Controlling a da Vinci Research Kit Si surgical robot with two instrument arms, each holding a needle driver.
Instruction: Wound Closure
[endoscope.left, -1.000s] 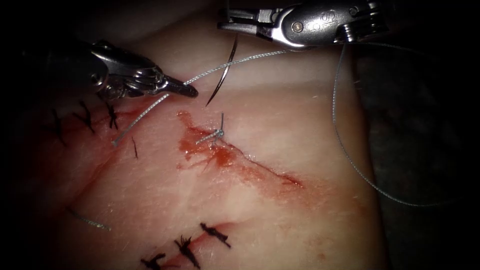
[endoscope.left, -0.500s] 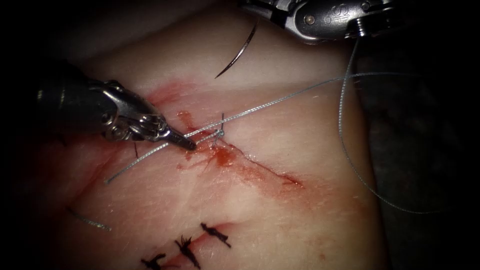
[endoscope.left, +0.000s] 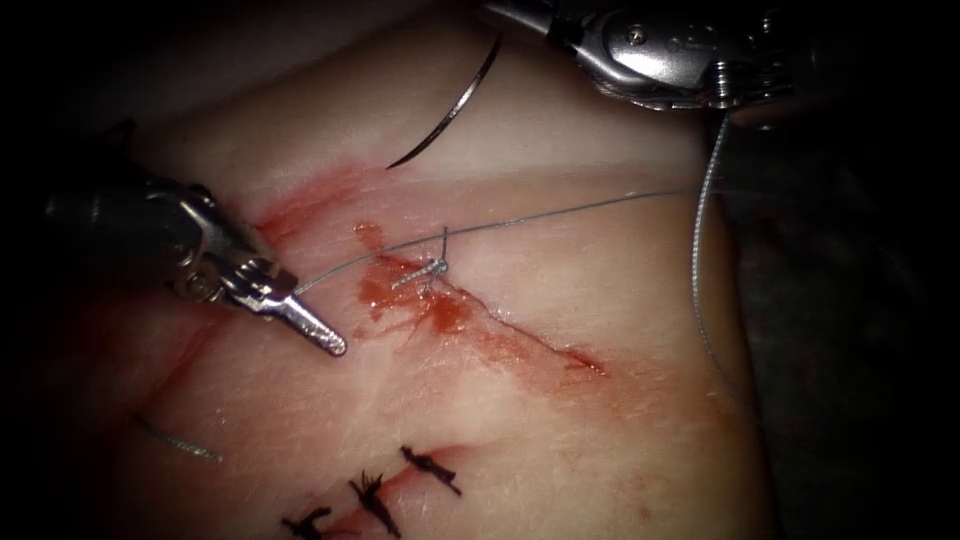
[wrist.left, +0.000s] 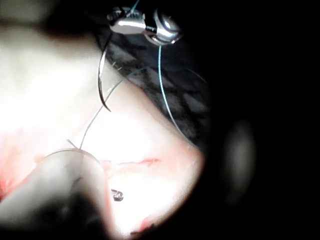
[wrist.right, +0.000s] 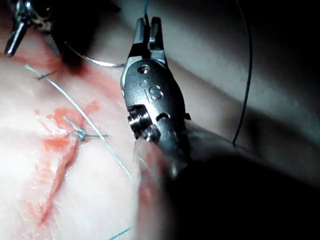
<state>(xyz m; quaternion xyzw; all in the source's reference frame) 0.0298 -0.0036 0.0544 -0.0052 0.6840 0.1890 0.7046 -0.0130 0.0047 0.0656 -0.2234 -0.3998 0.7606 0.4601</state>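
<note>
The cut (endoscope.left: 520, 335) runs down to the right across the tissue (endoscope.left: 560, 440), wet with red fluid (endoscope.left: 440, 315), with a grey thread knot (endoscope.left: 436, 267) at its upper end. My left tool (endoscope.left: 325, 335) sits left of the cut, low over the tissue. In the right wrist view its jaws (wrist.right: 30, 47) stand open, and the thread (endoscope.left: 520, 218) runs from beside them over the knot to the right. My right tool (endoscope.left: 520, 15) is shut on the curved needle (endoscope.left: 450, 110) near its back end. The needle hangs free above the far tissue, outside it.
Black stitches (endoscope.left: 430, 470) close another cut near the front edge. A loose cut piece of thread (endoscope.left: 180, 440) lies at the front left. More thread (endoscope.left: 700, 280) loops down past the tissue's right edge over dark cloth (endoscope.left: 850, 350).
My left tool went down and left with the thread, which drew straight across the knot, and its jaws have now opened. My right tool lifted the needle up and away.
</note>
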